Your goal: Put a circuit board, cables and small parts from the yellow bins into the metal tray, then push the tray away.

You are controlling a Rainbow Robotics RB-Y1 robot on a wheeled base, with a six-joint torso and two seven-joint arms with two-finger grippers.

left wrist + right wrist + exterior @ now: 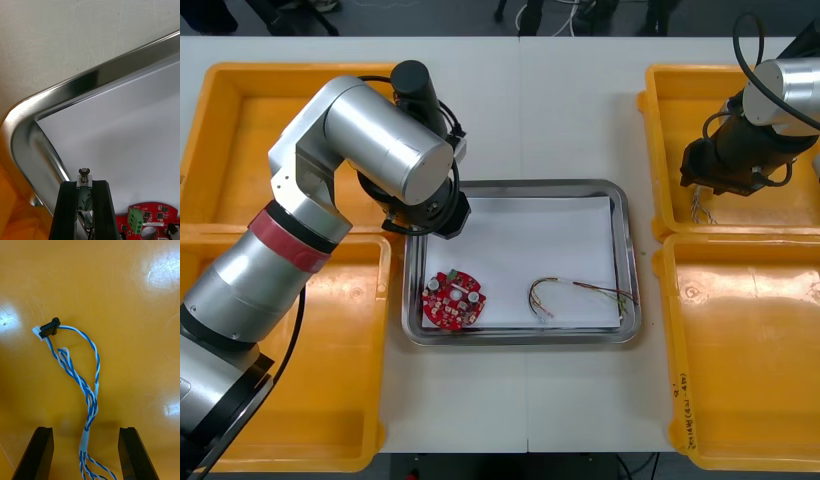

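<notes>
Cable [90, 395], twisted blue and white with a black plug, lies in a yellow bin [112, 285] between the parted fingers of the right claw [85, 429]. The left claw [84, 184] is clamped on a small metal part [85, 173] with a round knob, over the white-lined metal tray's [22, 127] corner

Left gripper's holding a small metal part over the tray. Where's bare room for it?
The white floor of the shiny metal tray is bare across its far half, where the left gripper holds the small metal part. A gap lies between the round red circuit board and the red-and-yellow cable. The near strip is crowded.
</notes>
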